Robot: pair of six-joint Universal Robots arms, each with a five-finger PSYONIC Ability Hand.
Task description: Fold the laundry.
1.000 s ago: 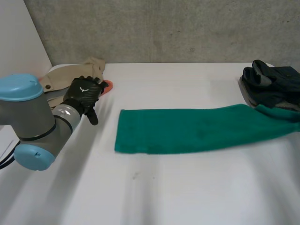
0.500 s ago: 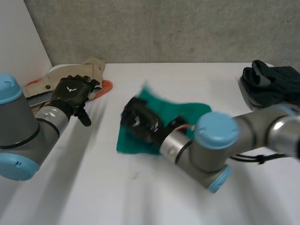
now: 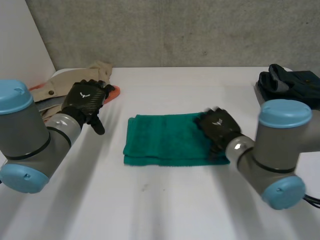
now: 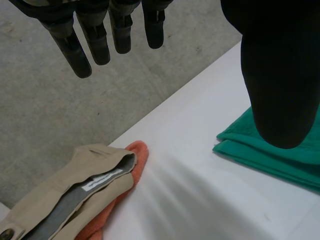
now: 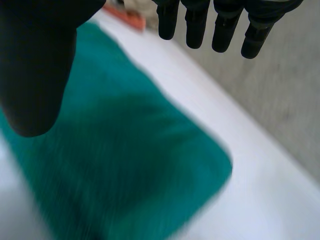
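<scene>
A green towel (image 3: pixel 165 140) lies folded in half at the table's middle, its fold at the right end. My right hand (image 3: pixel 218 127) hovers open over that right end, holding nothing; in the right wrist view its straight fingers (image 5: pixel 195 25) and thumb spread above the green towel (image 5: pixel 125 165). My left hand (image 3: pixel 86 100) hangs open above the table, left of the towel, beside a beige garment (image 3: pixel 65 85). In the left wrist view its fingers (image 4: pixel 97 40) are straight, with the towel's corner (image 4: pixel 280 155) beyond the thumb.
The beige garment (image 4: pixel 75 185) lies on an orange cloth (image 4: pixel 135 160) at the table's back left. A pile of dark clothes (image 3: pixel 290 90) sits at the back right. The white table (image 3: pixel 165 210) is bare in front of the towel.
The right arm carried the towel's right end over to the left, halving its length, then let go and drew back to the folded end. The left hand barely shifted.
</scene>
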